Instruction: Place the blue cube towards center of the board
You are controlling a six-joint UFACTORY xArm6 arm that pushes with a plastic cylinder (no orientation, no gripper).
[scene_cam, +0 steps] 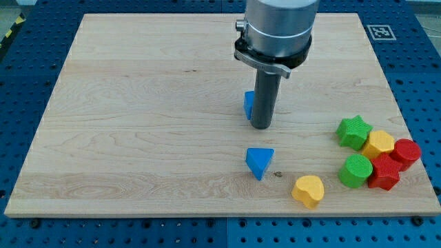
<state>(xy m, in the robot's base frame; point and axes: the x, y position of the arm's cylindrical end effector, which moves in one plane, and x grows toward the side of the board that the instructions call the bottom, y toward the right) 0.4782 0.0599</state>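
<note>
The blue cube [248,105] sits near the middle of the wooden board [138,124], mostly hidden behind my rod; only its left side shows. My tip [260,127] rests on the board right against the cube's right side, at its lower edge. A blue triangular block [259,162] lies below the tip, toward the view's bottom.
At the view's lower right lie a yellow heart-shaped block [308,191], a green star [354,132], a yellow block [379,144], a green round block [355,171], a red star [384,173] and a red block [406,153]. The arm's grey body [279,27] hangs above.
</note>
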